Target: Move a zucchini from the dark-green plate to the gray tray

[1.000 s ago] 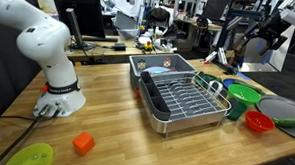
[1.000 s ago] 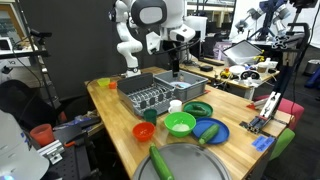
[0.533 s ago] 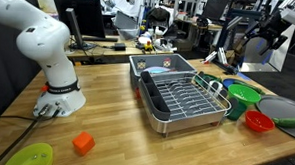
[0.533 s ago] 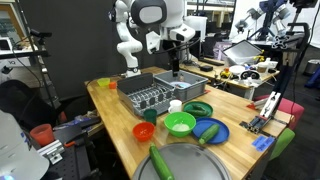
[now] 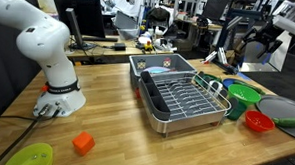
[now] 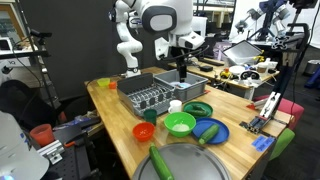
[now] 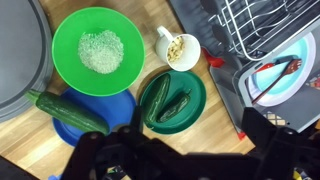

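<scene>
The wooden desk (image 6: 108,112) fills most of my feed, and the white arm (image 6: 158,18) reaches out over its far half. The metal basin with its wire rack (image 6: 148,95) sits by the arm's base. At the near edge in an exterior view lies the gray tray (image 6: 205,168), with a long green vegetable (image 6: 160,162) resting on it. Just beside the tray are a light-green dish (image 6: 180,123) and a blue plate (image 6: 216,126), and past those, near the basin, is the dark-green plate (image 7: 190,118). From my wrist camera I am looking straight down on that plate: the zucchini (image 7: 158,94) lies on it, with a second dark-green piece (image 7: 177,105) touching or nearly touching it. A small white cup (image 7: 178,48) stands just beside the plate's rim. The claw (image 6: 181,69) hangs above the desk near the basin, clear of the plate and holding nothing that I can see. In the wrist view it is only a dark blur along the bottom, but its jaws are spread.
</scene>
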You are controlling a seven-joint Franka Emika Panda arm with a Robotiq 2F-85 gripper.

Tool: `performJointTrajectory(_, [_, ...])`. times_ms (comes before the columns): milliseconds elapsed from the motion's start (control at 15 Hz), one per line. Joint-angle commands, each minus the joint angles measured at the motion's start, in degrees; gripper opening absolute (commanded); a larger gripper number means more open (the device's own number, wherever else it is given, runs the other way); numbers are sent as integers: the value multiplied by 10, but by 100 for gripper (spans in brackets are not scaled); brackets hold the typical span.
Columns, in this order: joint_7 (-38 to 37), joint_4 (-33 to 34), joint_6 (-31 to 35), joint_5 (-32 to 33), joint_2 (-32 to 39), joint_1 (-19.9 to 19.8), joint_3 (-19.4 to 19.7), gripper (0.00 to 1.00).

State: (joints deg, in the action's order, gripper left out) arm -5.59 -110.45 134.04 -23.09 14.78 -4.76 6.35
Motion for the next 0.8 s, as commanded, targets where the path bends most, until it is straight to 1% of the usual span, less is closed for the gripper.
performJointTrajectory(0, [7, 91, -22, -25, 86, -24, -21, 100])
performJointTrajectory(200, [-3, 174, -47, -47, 164, -39, -40, 100])
performJointTrajectory(400, [-31, 252, -73, -39, 235, -48, -46, 100])
performJointTrajectory(733, [-75, 365, -142, -37, 336, -65, -55, 100])
